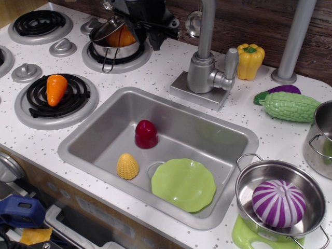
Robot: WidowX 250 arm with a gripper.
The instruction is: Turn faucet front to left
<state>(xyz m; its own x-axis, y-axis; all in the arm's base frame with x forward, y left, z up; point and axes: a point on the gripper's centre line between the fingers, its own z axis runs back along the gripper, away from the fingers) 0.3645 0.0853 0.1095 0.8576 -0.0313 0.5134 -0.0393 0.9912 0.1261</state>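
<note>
Turning step: judged complete or close to it; the outlet of the silver-grey toy faucet with tall gooseneck spout, cylindrical body and side lever [206,65] is seen pointing toward the left of the view, near the top edge, not over the basin.
Faucet position: mounted upright on its square base plate at the rear rim of the grey rectangular sink [104,119], on the white speckled tabletop [166,67].
Hand position: the black robot hand [150,23] is located at the top of the view, left of the spout and apart from it, above the small steel pot holding an orange item [115,41].
Hand state: cannot be told, though the fingers are seen below the hand's body, clear of the frame edge. Nothing is seen pinched.
Next move: if the spout angle is accepted, only a clear withdrawal is called for, without striking the pot. If more rotation is required, contact must be made on the spout's right side and a sideways push applied.
Writing and brands: none readable on any item in view.
</note>
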